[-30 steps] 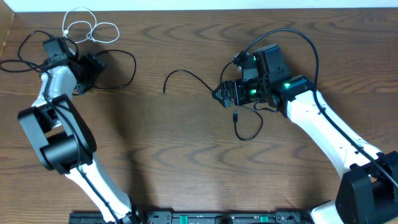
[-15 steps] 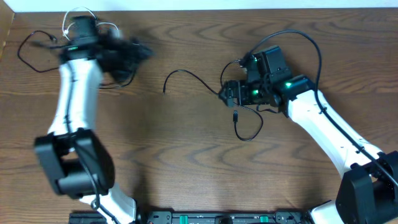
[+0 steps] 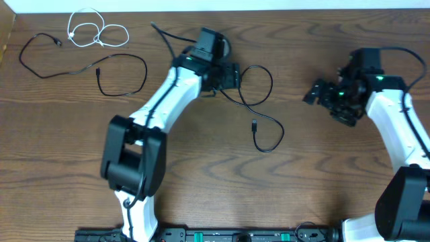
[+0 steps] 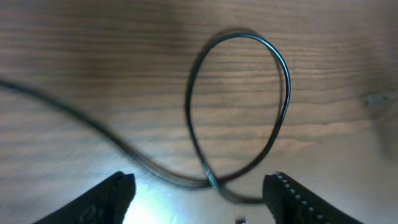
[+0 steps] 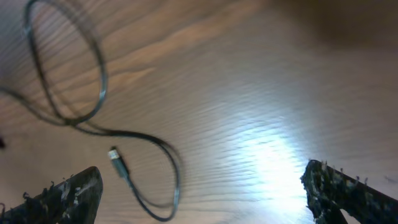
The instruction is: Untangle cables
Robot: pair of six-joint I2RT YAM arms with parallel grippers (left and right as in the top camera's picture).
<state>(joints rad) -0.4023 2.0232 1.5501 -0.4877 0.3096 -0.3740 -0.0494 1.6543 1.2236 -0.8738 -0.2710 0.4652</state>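
Note:
A black cable (image 3: 259, 119) lies at the table's centre, with a round loop (image 3: 257, 84) and a plug end (image 3: 254, 125). My left gripper (image 3: 233, 75) is open over the left side of that loop. In the left wrist view the loop (image 4: 239, 106) crosses itself between the open jaws (image 4: 202, 198), which do not grip it. My right gripper (image 3: 314, 94) is open and empty, to the right of the cable. Its wrist view shows the open jaws (image 5: 199, 199) and the plug (image 5: 115, 157). A white cable (image 3: 94, 30) and more black cable (image 3: 121, 67) lie at the far left.
The table's back edge and a pale wall run along the top (image 3: 282, 5). The cable's other end (image 3: 154, 27) is hidden under my left wrist. The arm bases stand at the front edge (image 3: 201, 235).
My left arm has swung from the far left to the centre cable. My right gripper has pulled back from that cable to the right. The cable stayed in place.

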